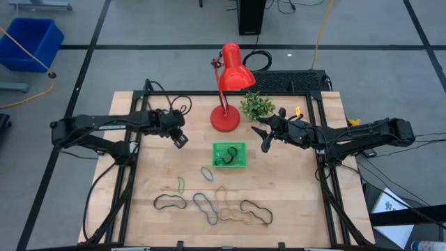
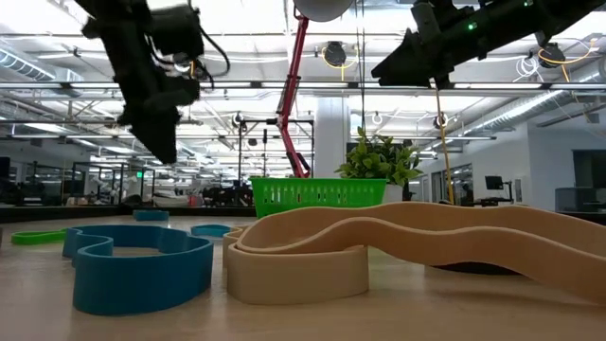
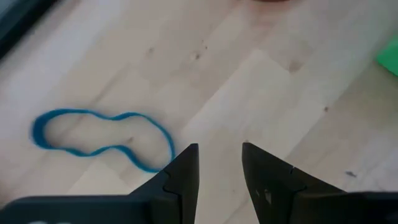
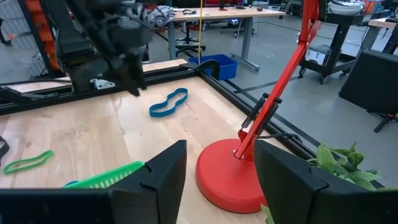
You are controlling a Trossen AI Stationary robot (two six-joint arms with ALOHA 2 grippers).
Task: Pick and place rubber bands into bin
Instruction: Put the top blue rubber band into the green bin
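On pale wood table (image 1: 293,188): wavy floppy rubber bands (image 1: 209,206), slatted green bin (image 1: 229,155).

Counted on the table (image 1: 300,202): one green bin (image 1: 240,165), one red lamp (image 1: 226,120), one small plant (image 1: 257,105), plus one left pincer (image 1: 181,141) and one right pincer (image 1: 265,145). Loose rubber bands (image 1: 169,202) numbering at least seven from above: two dark, two tan (image 1: 233,216), one olive (image 1: 180,185), two blue (image 1: 207,173). Count of dark loops inside the bin unclear.

Pale matt wood table (image 1: 293,202); green slotted plastic bin (image 1: 229,155); glossy red lamp (image 1: 230,84).
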